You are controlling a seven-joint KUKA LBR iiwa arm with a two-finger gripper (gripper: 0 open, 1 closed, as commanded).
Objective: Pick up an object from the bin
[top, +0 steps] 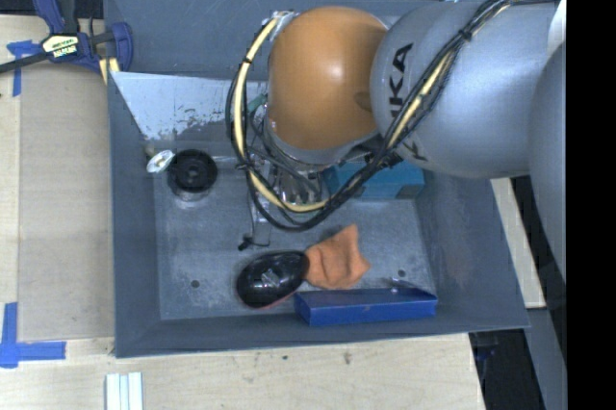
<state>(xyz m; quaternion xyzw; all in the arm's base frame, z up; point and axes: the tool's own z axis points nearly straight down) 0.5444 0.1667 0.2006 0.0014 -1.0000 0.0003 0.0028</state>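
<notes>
Several things crowd the gripper (258,227), and that crowding is the main risk from here. It hangs low over the floor of the grey bin (135,235), under the arm's orange cover and cable loops, and whether it is open or closed cannot be told from this angle. Nearest to it, just toward the view's bottom edge, lies a glossy black oval thing (269,278), which I judge the likeliest pick. An orange soft lump (339,259) sits below and to the view's right of the gripper, touching the oval, and a long flat blue box (366,307) lies just beyond both. The gripper looks to be over bare floor beside the oval, not squarely above it, so a straight descent could close on nothing or clip the rounded shell and send it sliding. A grasp set too far toward the lump could catch cloth as well. A blue block (393,181) lies up and to the view's right of the gripper, partly under the arm, where the cables might brush it. A black round cap (192,172), well to the view's left of the gripper, seems out of harm's way
</notes>
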